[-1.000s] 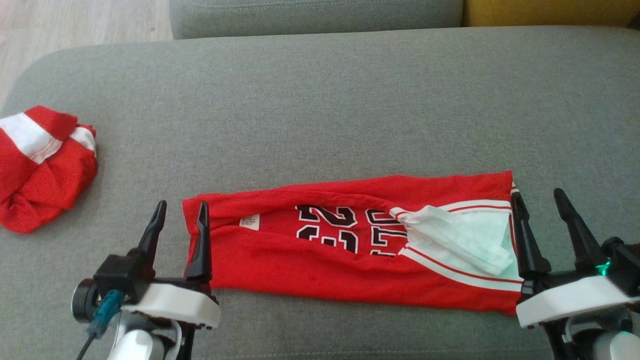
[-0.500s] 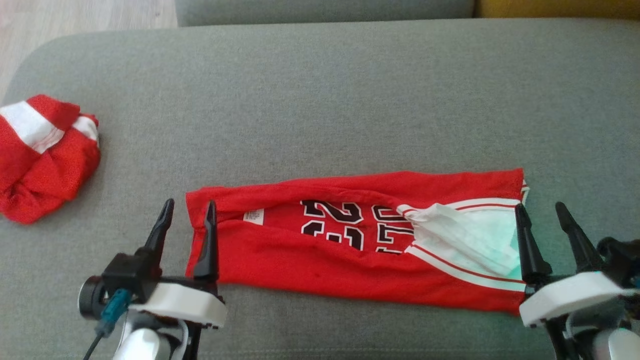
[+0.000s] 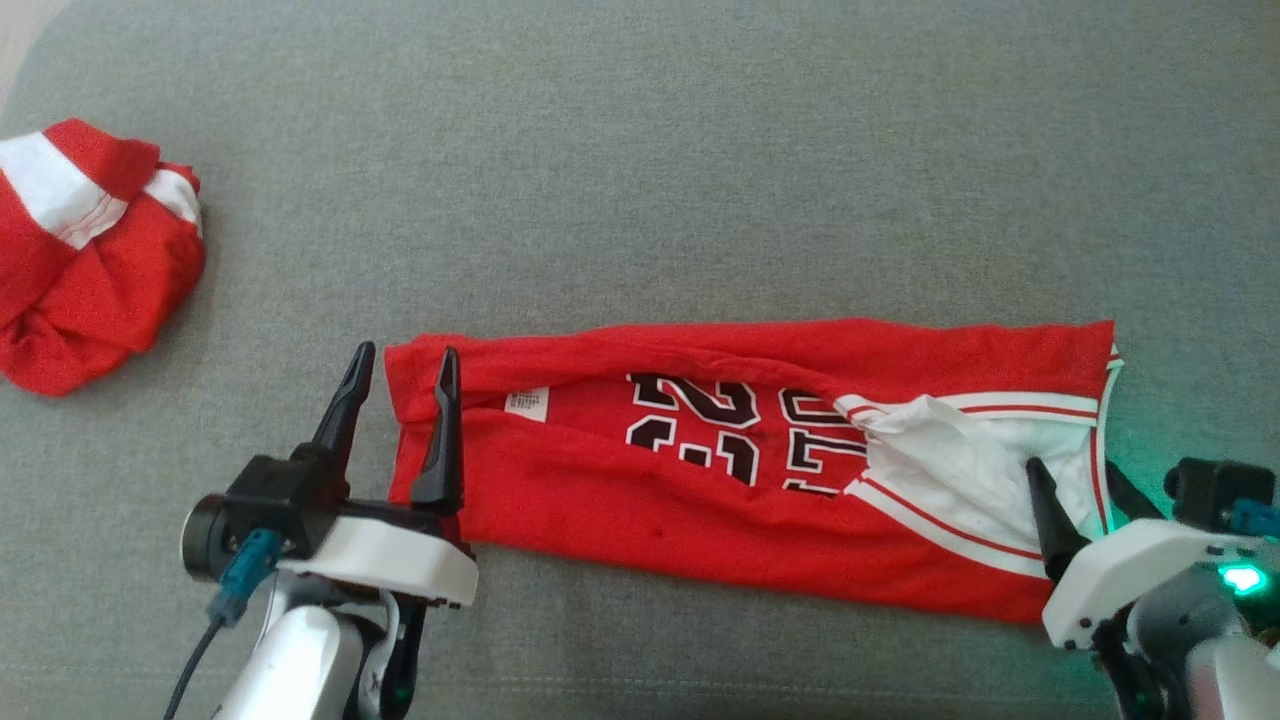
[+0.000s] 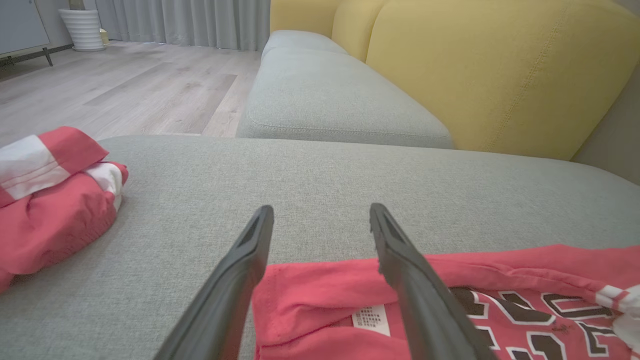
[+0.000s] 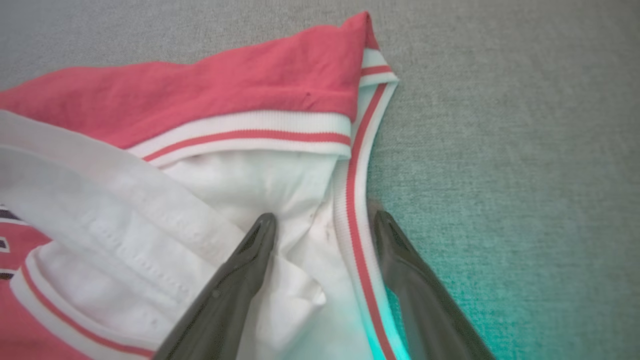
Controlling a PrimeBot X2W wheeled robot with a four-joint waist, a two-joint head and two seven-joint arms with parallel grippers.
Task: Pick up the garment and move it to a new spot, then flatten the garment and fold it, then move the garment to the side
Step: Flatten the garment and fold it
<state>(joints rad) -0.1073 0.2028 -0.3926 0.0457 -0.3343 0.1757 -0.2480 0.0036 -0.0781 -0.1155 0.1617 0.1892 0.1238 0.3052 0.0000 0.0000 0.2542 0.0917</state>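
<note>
You're in the folding step: the red jersey [image 3: 700, 470] lies on the grey cushion [image 3: 700, 150] as a long strip, already doubled lengthwise. Your left gripper [image 3: 407, 350] stands spread astride the strip's left end. Your right gripper [image 3: 1070, 468] is spread too, one finger over the white lining and the other just outside the striped trim — neither pinches anything yet. Next, I'd judge, only the right must close on its end and pull the strip to the right while the left stays open, clear of the bunched red-and-white garment [image 3: 90, 270] well to the left.
</note>
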